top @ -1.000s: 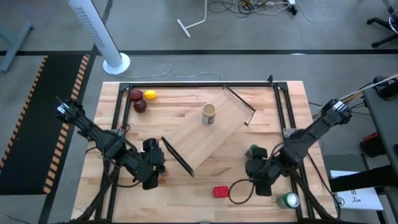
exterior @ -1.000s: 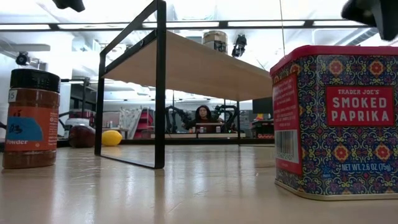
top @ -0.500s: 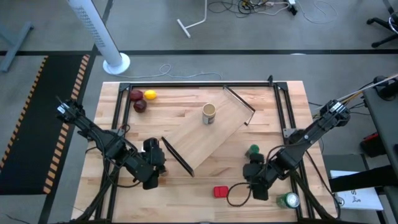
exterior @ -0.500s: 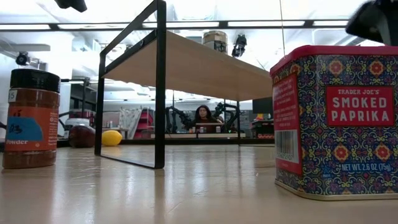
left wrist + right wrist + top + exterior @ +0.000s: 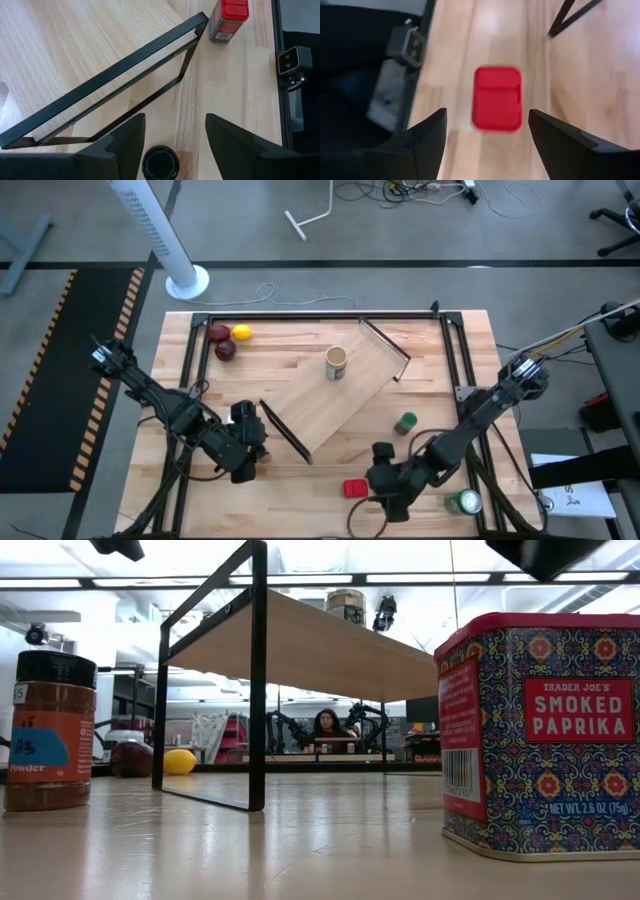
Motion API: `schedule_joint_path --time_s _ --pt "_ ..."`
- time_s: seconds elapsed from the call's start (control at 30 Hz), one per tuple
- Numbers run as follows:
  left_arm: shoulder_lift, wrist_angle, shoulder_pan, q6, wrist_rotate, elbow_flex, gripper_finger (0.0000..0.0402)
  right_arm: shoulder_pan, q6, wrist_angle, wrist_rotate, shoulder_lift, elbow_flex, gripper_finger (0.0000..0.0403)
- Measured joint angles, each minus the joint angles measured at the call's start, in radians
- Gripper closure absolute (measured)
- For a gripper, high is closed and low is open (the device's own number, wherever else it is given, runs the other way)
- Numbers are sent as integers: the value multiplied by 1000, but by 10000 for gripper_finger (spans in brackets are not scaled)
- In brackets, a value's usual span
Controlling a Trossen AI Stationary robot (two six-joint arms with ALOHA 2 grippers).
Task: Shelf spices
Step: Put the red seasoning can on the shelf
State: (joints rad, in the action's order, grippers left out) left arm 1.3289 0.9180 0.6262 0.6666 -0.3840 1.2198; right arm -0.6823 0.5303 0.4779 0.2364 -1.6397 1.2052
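A: Evidently the right gripper (image 5: 485,135) hangs above the red boxy paprika tin (image 5: 497,98) at the lower middle of the overhead frame, fingers spread wide on either side, likely lining up a grasp.

B: And the left gripper (image 5: 175,142)?

A: It waits at lower left, fingers apart, holding nothing, the black-lidded jar (image 5: 160,163) between them.

B: The pale wooden shelf board (image 5: 325,405)?

A: Central, carrying only the tan cylindrical jar (image 5: 336,363). The table-level view shows its dark legs raising it; overhead flattens that.
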Motion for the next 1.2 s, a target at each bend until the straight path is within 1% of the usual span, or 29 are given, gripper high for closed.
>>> schedule_joint_path --time_s 0.07,0.2,0.43,0.73,1.2 --pt "0 0 0 0 0 0 205 0 -22 32 26 -43 49 141" --pt "0 0 0 4 0 0 205 0 -31 140 30 -115 149 130" --pt "0 0 0 4 0 0 205 0 -34 170 53 -219 230 99" --pt "0 0 -1 4 0 0 205 8 -37 159 59 -244 241 60" --pt "0 0 -2 4 0 0 205 48 -38 156 37 -355 241 57"
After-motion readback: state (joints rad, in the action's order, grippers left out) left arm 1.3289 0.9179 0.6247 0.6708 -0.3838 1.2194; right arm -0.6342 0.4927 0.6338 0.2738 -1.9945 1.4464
